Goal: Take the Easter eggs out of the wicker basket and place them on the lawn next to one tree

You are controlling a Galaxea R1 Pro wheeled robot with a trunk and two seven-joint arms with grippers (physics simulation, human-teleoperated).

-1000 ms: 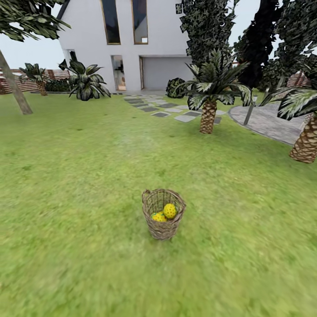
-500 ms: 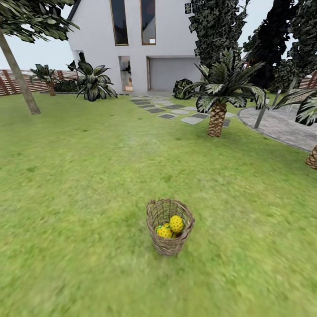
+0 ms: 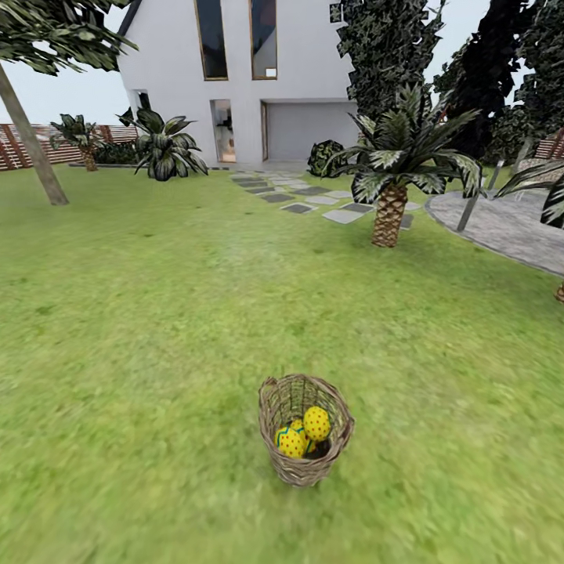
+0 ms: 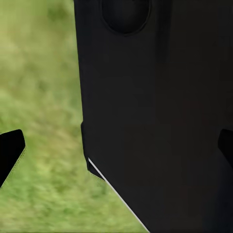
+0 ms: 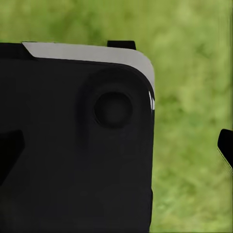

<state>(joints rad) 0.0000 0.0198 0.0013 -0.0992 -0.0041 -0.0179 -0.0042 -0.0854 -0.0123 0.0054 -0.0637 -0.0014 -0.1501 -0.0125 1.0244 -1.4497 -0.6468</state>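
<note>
The wicker basket [image 3: 304,462] stands upright on the lawn [image 3: 157,329], low in the middle of the head view. Easter eggs lie inside it: one yellow dotted egg [image 3: 316,423] against the right wall, another [image 3: 291,443] lower to its left, and a sliver of yellow between them. A tree [image 3: 31,149] with a leaning grey trunk rises at the far left. My left gripper [image 4: 116,150] and my right gripper [image 5: 116,148] hang over grass, each open, with their black fingertips [image 4: 10,149] at the picture's edges and no egg between them.
A palm with a scaly trunk [image 3: 389,213] stands right of centre, and another palm's trunk [image 3: 559,291] shows at the right edge. Stepping stones [image 3: 313,200] lead to the white house [image 3: 235,86]. Paving [image 3: 509,223] lies at the right. A slat fence [image 3: 23,145] runs behind the left tree.
The camera has moved forward and turned slightly, so the basket now sits lower and larger in the head view. The basket and eggs have not shifted on the grass.
</note>
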